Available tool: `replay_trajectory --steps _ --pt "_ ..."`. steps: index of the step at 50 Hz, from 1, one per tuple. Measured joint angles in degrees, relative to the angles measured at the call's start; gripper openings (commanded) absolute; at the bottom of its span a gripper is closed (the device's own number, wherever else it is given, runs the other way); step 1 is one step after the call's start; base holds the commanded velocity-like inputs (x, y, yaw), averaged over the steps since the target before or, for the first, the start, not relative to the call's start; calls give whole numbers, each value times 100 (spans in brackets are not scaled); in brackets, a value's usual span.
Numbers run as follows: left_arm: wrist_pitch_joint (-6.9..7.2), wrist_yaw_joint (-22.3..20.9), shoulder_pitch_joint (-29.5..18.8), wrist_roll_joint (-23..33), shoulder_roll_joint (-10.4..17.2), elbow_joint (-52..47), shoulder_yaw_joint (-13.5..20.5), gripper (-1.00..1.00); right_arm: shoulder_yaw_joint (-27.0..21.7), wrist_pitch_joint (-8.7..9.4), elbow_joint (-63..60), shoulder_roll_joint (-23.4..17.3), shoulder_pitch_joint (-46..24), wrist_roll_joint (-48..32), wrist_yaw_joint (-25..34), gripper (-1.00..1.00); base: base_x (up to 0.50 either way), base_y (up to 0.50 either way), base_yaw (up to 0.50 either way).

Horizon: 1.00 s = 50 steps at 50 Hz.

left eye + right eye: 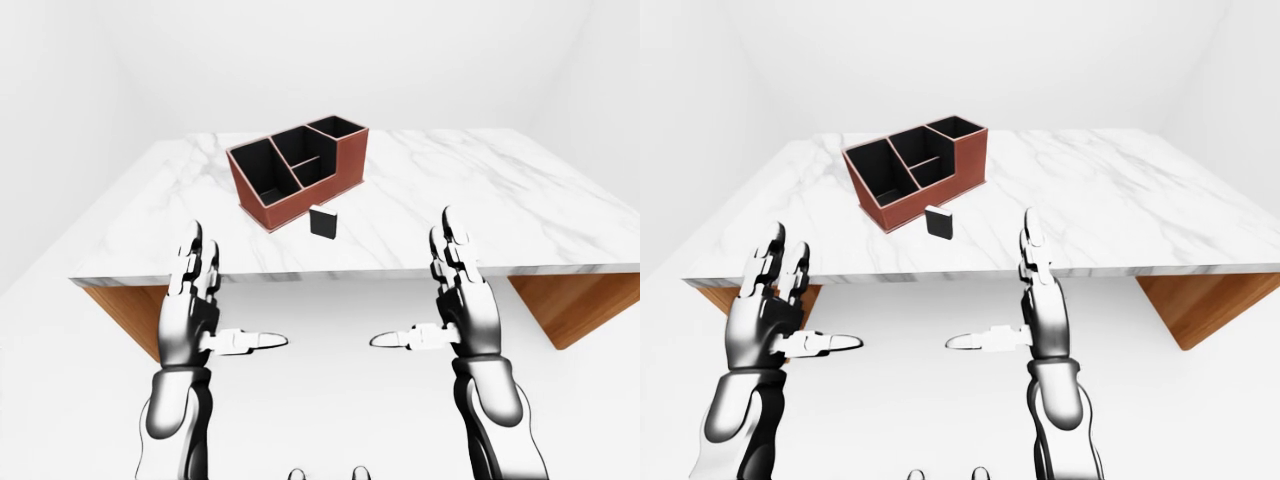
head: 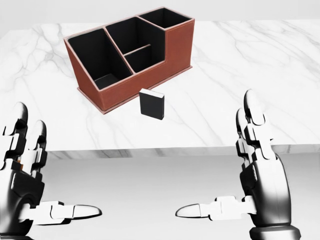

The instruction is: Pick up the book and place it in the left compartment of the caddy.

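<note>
- My left hand (image 1: 195,318) is glossy chrome-silver, with a dark, rounded palm shell that picks up white highlights
- My right hand (image 2: 262,187) has the same finish: three fingers (image 2: 251,131) built from short blocky segments, pale silver with black seams at each joint
- Every fingertip I see ends in a smooth, rounded cap
- Both thumbs are slim chains of boxy links, lighter than the palms
- My forearms (image 1: 495,405) are bulbous polished shells, dark grey to black with bright reflections, narrowing at a ringed wrist
</note>
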Motion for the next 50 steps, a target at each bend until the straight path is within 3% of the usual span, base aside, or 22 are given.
replay_trajectory --steps 24,50 --pt "0 -24 47 -14 -10 -171 57 100 22 0 87 22 15 61 8 100 0 46 0" --pt "0 -34 55 -49 -10 -204 73 100 97 0 185 -6 86 162 129 100 50 2 0"
